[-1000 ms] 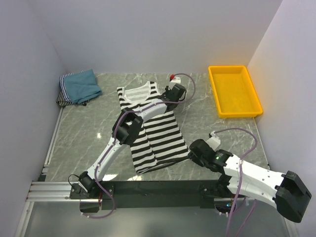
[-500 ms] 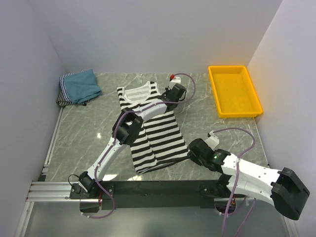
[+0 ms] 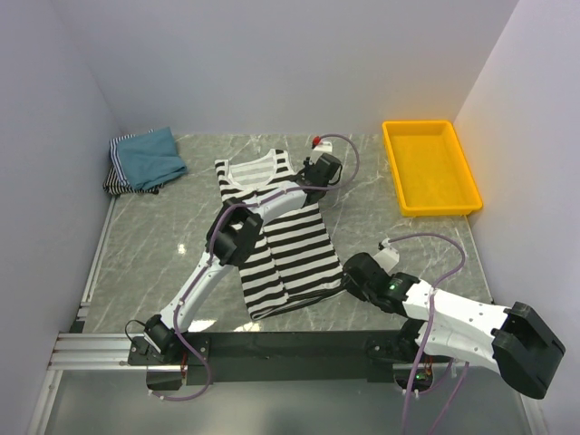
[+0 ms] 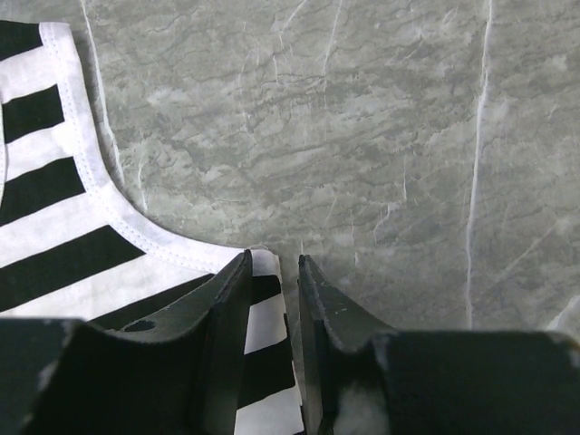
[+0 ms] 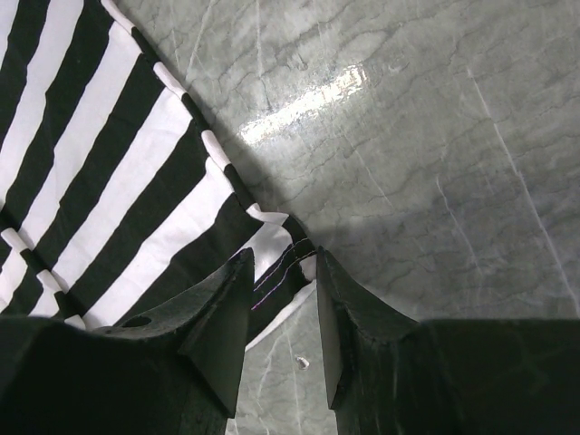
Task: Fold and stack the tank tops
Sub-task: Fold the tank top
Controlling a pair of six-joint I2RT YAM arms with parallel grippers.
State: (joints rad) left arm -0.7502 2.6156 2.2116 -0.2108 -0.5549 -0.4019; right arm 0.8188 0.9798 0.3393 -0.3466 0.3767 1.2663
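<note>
The black-and-white striped tank top (image 3: 276, 237) lies flat in the middle of the table, neck to the rear. My left gripper (image 3: 319, 172) is at its rear right armhole edge. In the left wrist view the fingers (image 4: 272, 263) stand close together with the white-hemmed edge (image 4: 265, 272) between them. My right gripper (image 3: 349, 275) is at the near right hem corner. In the right wrist view its fingers (image 5: 283, 258) stand close on the curled corner (image 5: 285, 254). The teal-blue top (image 3: 149, 154) lies folded on finely striped ones (image 3: 115, 178) at the rear left.
A yellow plastic tray (image 3: 429, 168) stands at the rear right. White walls close in the left, rear and right sides. The marble tabletop (image 3: 390, 227) shows bare between the striped top and the tray.
My right gripper has crept a little left, onto the hem corner. The left arm and the striped top have not visibly moved.
</note>
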